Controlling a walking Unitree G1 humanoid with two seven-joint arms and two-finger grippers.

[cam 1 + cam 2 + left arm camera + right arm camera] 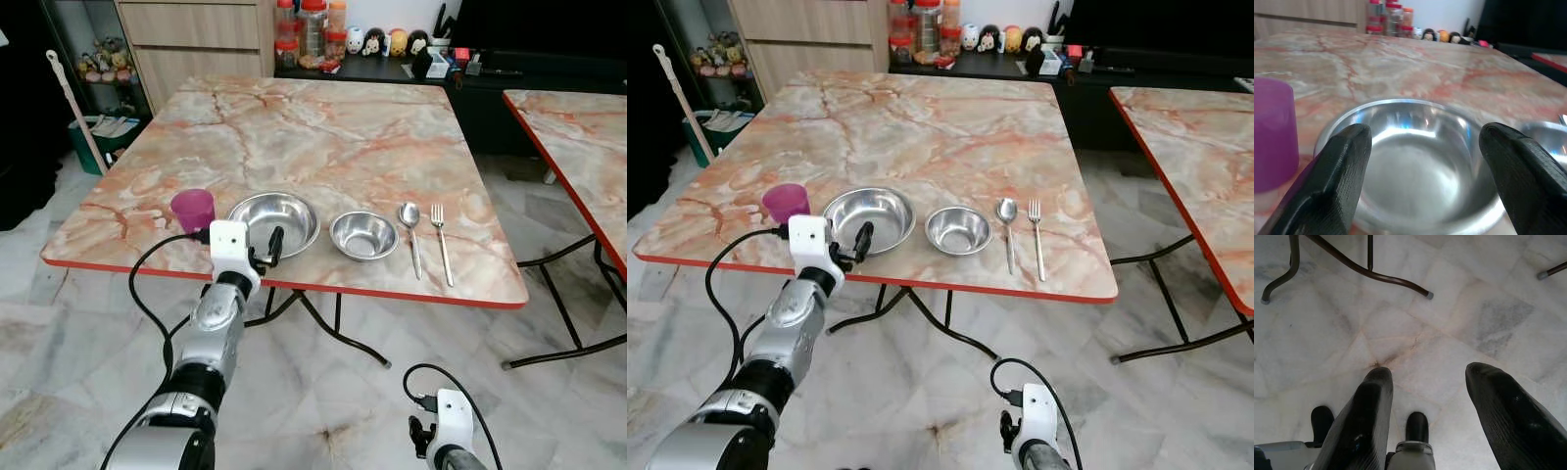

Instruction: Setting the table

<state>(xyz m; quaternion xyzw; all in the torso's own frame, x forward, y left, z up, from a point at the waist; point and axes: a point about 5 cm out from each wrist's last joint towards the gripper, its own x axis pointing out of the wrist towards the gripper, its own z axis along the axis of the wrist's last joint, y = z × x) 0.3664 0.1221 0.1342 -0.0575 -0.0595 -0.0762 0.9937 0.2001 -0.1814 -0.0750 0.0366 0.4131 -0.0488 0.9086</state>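
Bowl (275,219) on worktop (323,137) faced the open, empty left pincer (1422,171) — likely a reach; next, close on its rim. Right pincer (1437,411) hung open.

No text, brand, number or sign can be read anywhere. The jars (312,31) at the table's twelve o'clock may carry labels, but they are too small and blurred to make out.

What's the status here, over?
Left gripper open at near rim of large steel bowl, holding nothing. Right gripper open, high over floor. Purple cup close beside bowl.
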